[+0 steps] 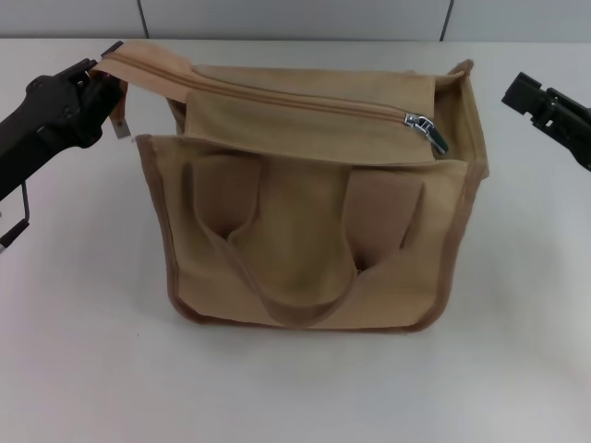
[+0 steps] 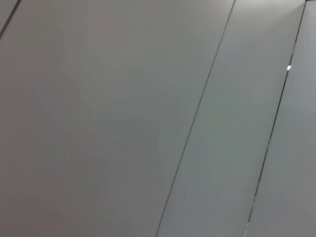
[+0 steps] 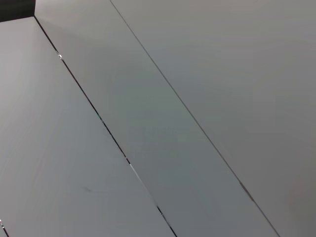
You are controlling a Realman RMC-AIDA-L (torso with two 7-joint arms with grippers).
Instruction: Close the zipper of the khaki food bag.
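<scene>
Both wrist views only wall panels, head view left pincer point(image 1: 103, 78) gripping zipper point(image 1: 277, 92) end, right pincer point(image 1: 522, 90) unclear

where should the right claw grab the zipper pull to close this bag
Grip the small silver pull tab at the right end of the zipper, probably from above and the right, where the right claw waits off the khaki food bag. The tab sits exposed on the top flap. The left claw is at the zipper's far left end.
</scene>
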